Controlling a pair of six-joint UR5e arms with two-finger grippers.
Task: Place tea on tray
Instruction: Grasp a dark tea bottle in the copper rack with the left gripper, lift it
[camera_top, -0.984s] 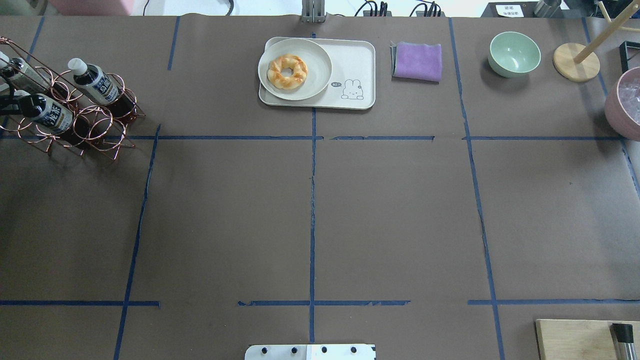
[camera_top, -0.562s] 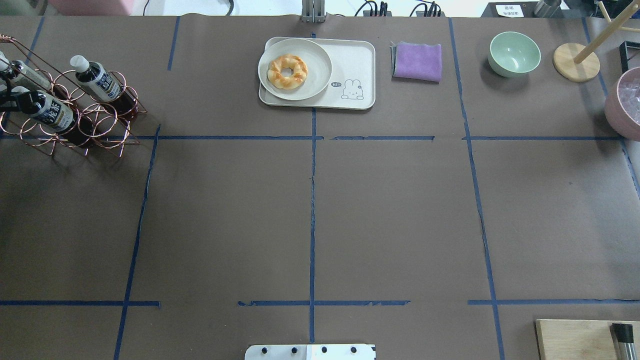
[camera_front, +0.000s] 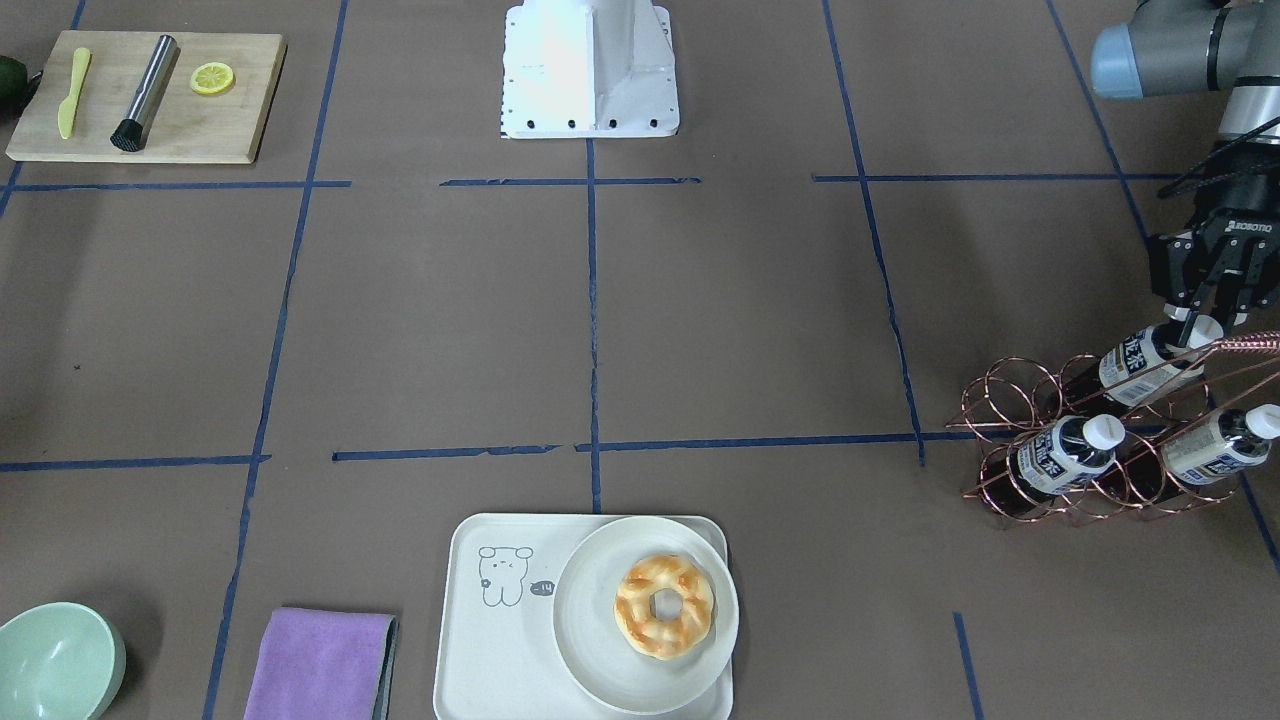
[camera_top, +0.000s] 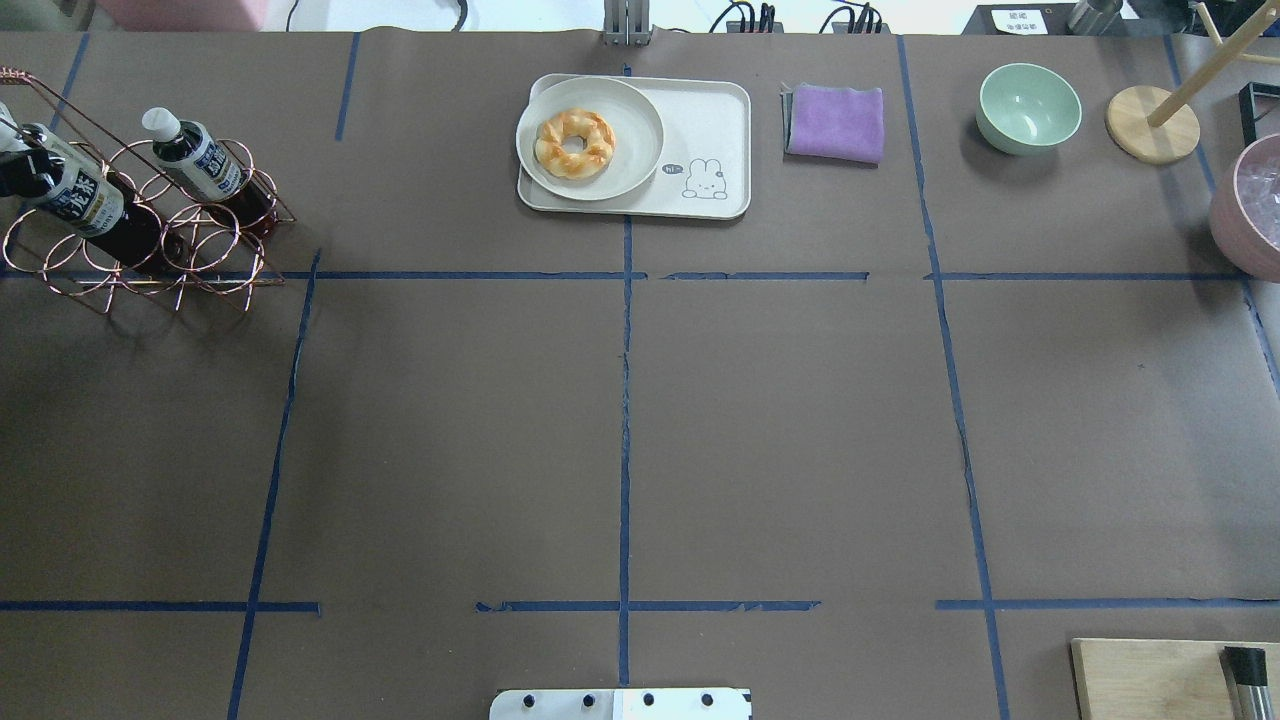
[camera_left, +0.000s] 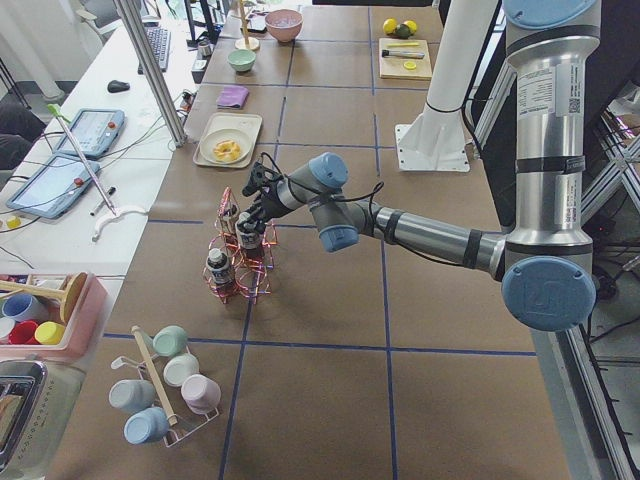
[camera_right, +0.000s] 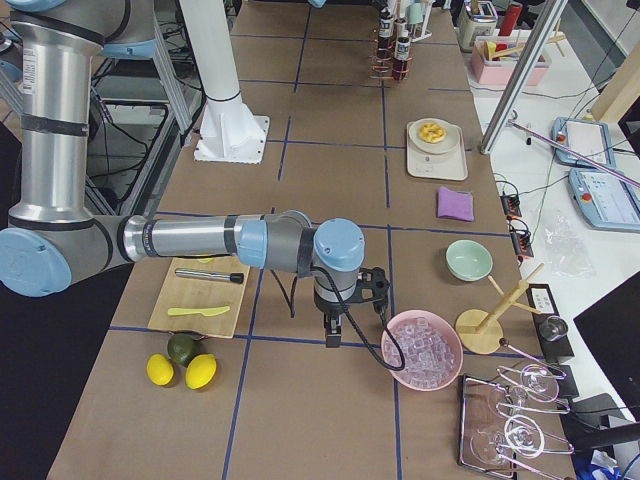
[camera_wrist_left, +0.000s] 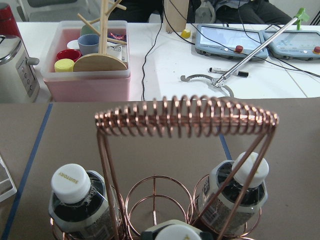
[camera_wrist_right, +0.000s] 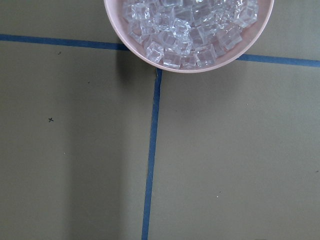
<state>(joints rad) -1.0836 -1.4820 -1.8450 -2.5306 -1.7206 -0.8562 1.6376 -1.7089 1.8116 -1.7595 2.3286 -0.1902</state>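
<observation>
I have the left claw (camera_front: 1203, 312) clamped on the neck of the tea (camera_front: 1140, 362), since the wire rack (camera_front: 1010, 400) rings its body

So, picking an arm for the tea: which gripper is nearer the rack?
Left. The left gripper is at the rack, holding a tea in it; the right gripper is beside the ice bowl, at the opposite end of the table.

The tea (camera_wrist_left: 172, 232) was cut off at the left wrist view's six o'clock; the right gripper (camera_right: 333, 340) was plain to see in the right view.
</observation>
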